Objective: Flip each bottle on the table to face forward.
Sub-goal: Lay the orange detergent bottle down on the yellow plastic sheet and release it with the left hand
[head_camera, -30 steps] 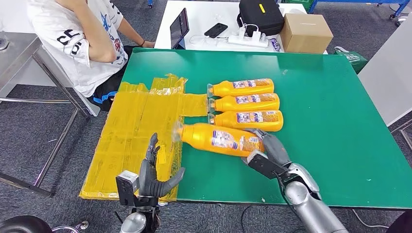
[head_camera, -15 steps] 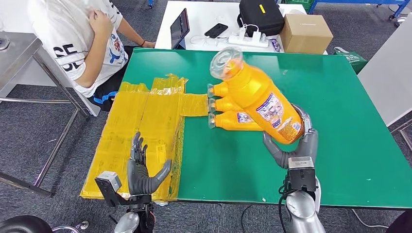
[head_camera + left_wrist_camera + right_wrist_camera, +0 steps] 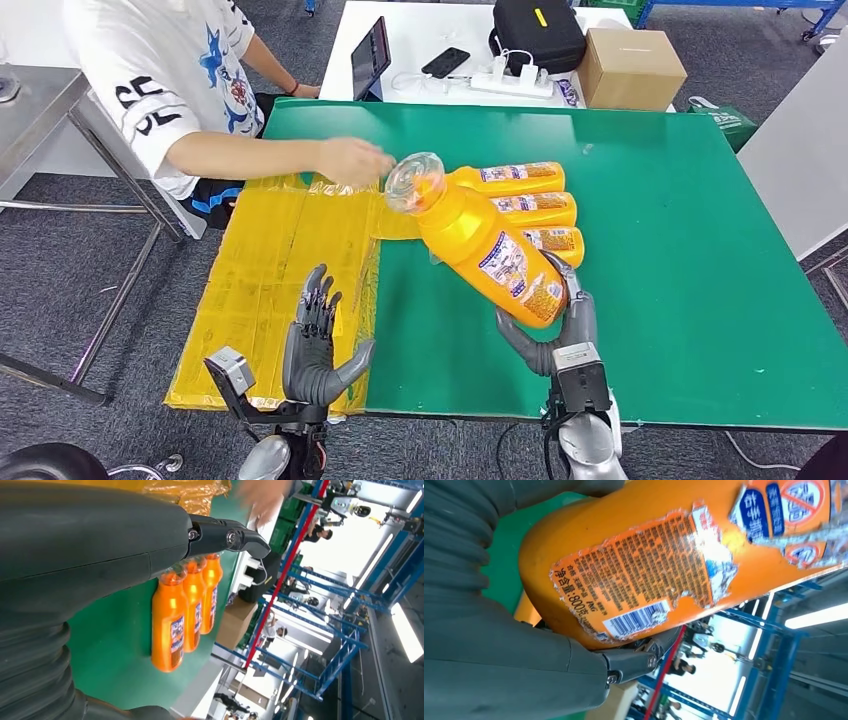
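Nearest us, our left hand [image 3: 312, 345] hovers empty with fingers apart, while our right hand [image 3: 560, 330] clamps 1 raised bottle [image 3: 480, 245] by its base, above the green table [image 3: 680, 250]. Beyond it, 3 bottles [image 3: 525, 205] lie in a row, apparently done; a person's hand [image 3: 350, 160] reaches in behind.

bottles [image 3: 487, 250] orange, clear caps, labels in orange, blue and white with a black barcode. table [image 3: 680, 240] green. sheet [image 3: 280, 260] on its near-left part yellow. box [image 3: 630, 65] brown. person's shirt [image 3: 160, 70] white with blue and black print.
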Controlling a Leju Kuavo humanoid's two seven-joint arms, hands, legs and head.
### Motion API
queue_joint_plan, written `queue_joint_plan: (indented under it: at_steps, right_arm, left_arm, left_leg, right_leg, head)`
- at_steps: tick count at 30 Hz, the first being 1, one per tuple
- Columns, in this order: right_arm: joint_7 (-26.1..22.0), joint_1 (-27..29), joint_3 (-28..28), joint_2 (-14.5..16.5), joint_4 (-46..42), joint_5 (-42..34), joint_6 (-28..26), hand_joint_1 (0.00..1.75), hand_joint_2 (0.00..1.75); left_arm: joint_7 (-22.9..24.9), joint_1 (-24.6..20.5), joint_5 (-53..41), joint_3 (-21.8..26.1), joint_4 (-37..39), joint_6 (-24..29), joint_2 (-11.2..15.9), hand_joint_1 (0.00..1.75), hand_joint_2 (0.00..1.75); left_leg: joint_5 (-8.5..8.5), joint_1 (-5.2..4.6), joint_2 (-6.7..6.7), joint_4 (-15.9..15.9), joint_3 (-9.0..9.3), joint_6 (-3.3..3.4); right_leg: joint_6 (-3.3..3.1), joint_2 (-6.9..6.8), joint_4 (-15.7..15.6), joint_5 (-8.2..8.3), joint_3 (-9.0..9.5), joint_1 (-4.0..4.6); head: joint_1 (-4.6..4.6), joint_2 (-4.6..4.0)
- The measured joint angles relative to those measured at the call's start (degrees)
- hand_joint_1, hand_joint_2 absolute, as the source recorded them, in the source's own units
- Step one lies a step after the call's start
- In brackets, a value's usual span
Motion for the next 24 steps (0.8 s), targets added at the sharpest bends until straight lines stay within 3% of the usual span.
queue_joint_plan:
  at_steps: [8,12,17,24]
  right_arm:
    - [-0.03,0.02,0.07,0.56,2.02,-0.07,0.21,1.75,1.75]
    - [-0.18,0.23,0.93,1.49,4.15,-0.30,2.94,1.75,1.75]
    - [-0.69,0.56,6.77,3.30,11.29,0.16,1.46,1.75,1.75]
    - [-0.79,-0.54,14.56,4.55,20.64,1.11,0.31,1.75,1.75]
  left_arm:
    - [0.05,0.02,0.01,-0.29,-0.32,-0.24,0.13,0.00,1.75]
    - [1.04,0.02,1.14,-0.77,-0.78,-4.22,0.28,0.00,1.75]
    - [2.49,-0.03,2.47,-1.42,-1.23,-8.60,0.43,0.00,1.75]
    - [2.90,-0.07,1.88,-1.74,-1.21,-9.11,0.43,0.00,1.75]
  left_leg:
    - [0.01,-0.02,0.01,0.00,0.01,0.01]
    - [0.00,-0.01,0.02,0.00,0.01,0.00]
    - [0.00,0.03,0.05,-0.01,0.01,-0.01]
    - [0.00,0.01,0.02,-0.02,0.00,0.00]
  right_leg:
    - [0.01,0.00,-0.01,0.01,0.01,-0.02]
    - [0.00,0.01,0.00,0.01,0.00,0.00]
    - [-0.01,0.01,0.01,-0.01,-0.03,0.03]
    - [-0.02,0.01,0.00,-0.01,-0.02,0.00]
  head:
    - [0.00,0.00]
    - [0.00,0.00]
    - [-0.01,0.00]
    - [0.00,0.00]
